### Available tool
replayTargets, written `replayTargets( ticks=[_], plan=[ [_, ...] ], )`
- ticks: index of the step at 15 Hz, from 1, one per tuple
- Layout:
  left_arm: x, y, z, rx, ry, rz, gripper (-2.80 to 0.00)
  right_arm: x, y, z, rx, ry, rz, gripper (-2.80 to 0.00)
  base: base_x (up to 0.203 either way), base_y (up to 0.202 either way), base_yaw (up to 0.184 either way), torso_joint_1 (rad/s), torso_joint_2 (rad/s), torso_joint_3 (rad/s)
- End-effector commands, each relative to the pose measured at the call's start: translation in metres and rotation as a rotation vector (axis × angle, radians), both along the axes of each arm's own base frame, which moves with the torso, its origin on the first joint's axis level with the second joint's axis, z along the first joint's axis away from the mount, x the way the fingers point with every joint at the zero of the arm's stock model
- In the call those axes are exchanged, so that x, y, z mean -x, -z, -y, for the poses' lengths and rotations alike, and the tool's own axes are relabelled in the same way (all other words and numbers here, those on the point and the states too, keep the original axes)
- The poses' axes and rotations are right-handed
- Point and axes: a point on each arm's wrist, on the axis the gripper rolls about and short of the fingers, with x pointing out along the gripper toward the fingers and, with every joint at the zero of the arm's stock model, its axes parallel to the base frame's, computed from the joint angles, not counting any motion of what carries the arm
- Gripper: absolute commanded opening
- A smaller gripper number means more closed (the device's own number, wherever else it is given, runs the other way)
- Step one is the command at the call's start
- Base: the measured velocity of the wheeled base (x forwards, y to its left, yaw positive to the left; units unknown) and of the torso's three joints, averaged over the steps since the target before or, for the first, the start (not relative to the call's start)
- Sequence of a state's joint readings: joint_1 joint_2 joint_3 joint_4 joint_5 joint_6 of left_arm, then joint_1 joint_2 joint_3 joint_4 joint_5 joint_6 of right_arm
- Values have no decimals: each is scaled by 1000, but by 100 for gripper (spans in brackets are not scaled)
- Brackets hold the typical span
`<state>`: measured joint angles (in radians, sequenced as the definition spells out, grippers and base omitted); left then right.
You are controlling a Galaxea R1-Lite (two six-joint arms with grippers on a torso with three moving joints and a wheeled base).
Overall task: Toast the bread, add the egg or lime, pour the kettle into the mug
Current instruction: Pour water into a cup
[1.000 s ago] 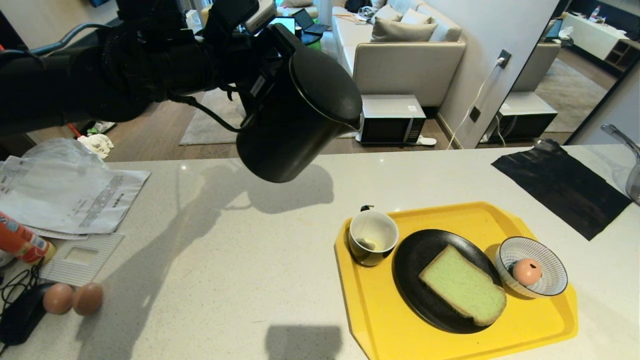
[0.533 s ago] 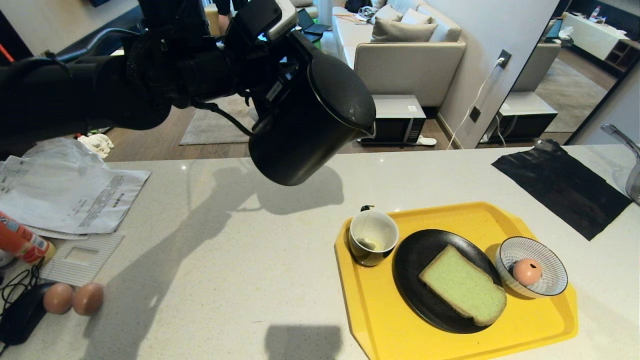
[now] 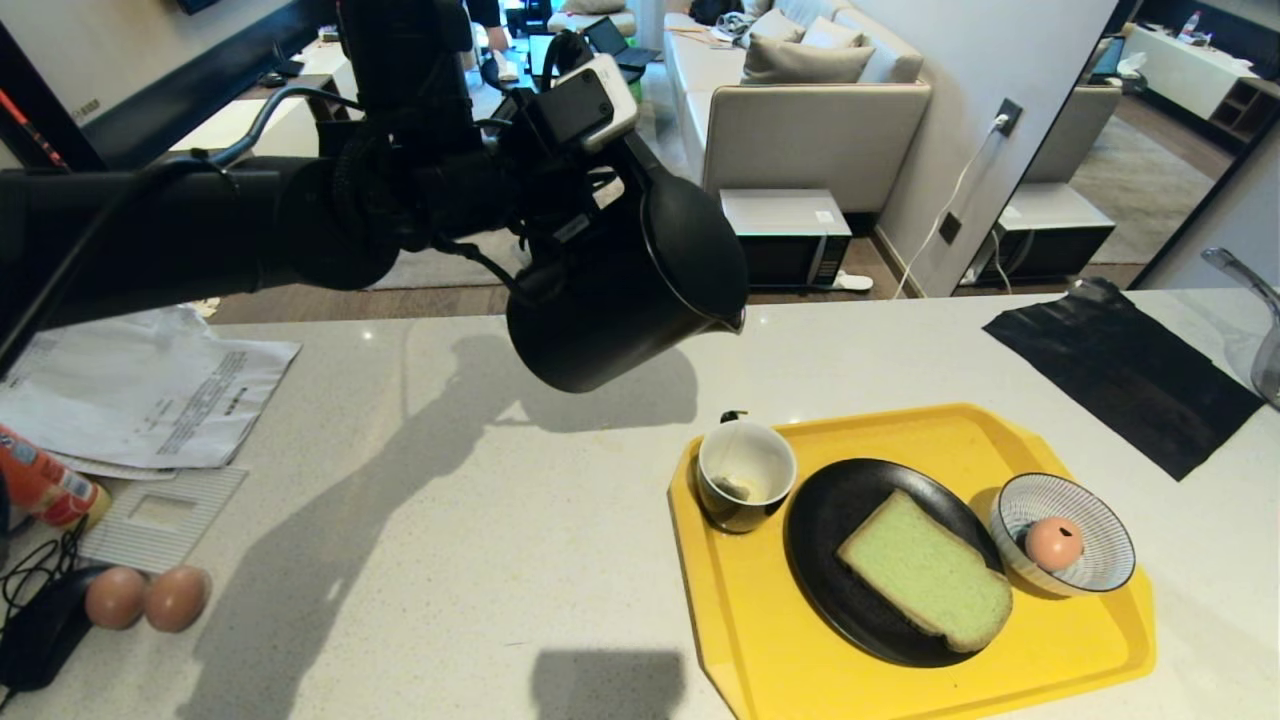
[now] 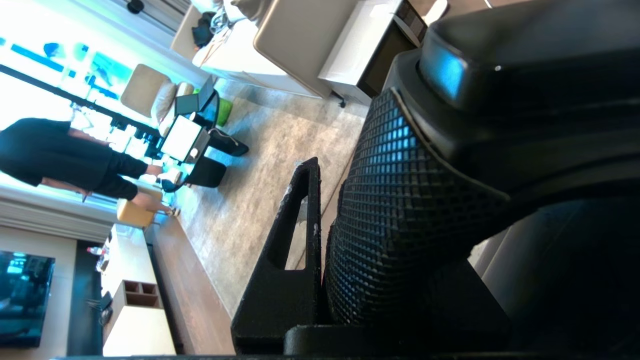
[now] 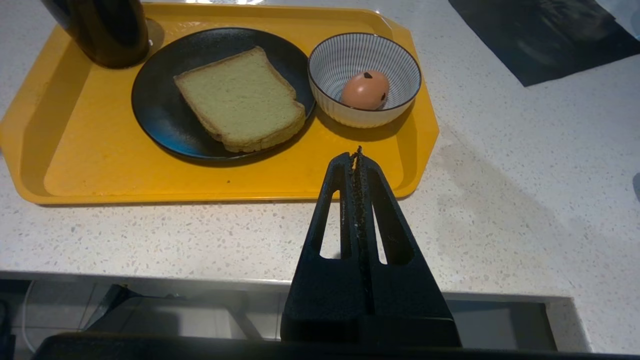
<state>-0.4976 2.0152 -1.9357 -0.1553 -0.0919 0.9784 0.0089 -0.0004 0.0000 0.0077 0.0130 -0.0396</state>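
My left gripper (image 3: 606, 196) is shut on the handle of the black kettle (image 3: 622, 312) and holds it in the air over the counter. The kettle is tilted, with its spout toward the yellow tray (image 3: 760, 640), above and left of the mug (image 3: 747, 474). In the left wrist view one finger (image 4: 300, 220) presses the textured kettle handle (image 4: 415, 200). The mug is black outside and white inside. Green bread (image 3: 925, 573) lies on a black plate (image 3: 840, 510). The pink egg (image 3: 1054, 542) sits in a striped bowl (image 3: 1100, 520). My right gripper (image 5: 357, 152) is shut and empty at the counter's front edge.
Two brown eggs (image 3: 145, 597), papers (image 3: 140, 390) and an orange container (image 3: 40, 485) lie at the counter's left. A black cloth (image 3: 1120, 370) is at the back right. A person (image 4: 65, 160) stands far off in the room.
My left arm has carried the kettle to the right and a little lower, nearer the tray, and turned it so the lid faces more sideways. The right arm has kept still.
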Motion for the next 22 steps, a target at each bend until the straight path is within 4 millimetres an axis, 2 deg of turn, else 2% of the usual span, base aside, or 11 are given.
replayTargets(
  ticks=[1,5,22],
  plan=[
    [-4,8,6,-20,8,-9,-280,0,0,0,0,-1,-2,-280,0,0,0,0,0,0],
    [-3,10,11,-87,-7,32,-280,0,0,0,0,-1,-2,-280,0,0,0,0,0,0],
    [20,24,60,-310,-32,108,-280,0,0,0,0,-1,-2,-280,0,0,0,0,0,0]
  ],
)
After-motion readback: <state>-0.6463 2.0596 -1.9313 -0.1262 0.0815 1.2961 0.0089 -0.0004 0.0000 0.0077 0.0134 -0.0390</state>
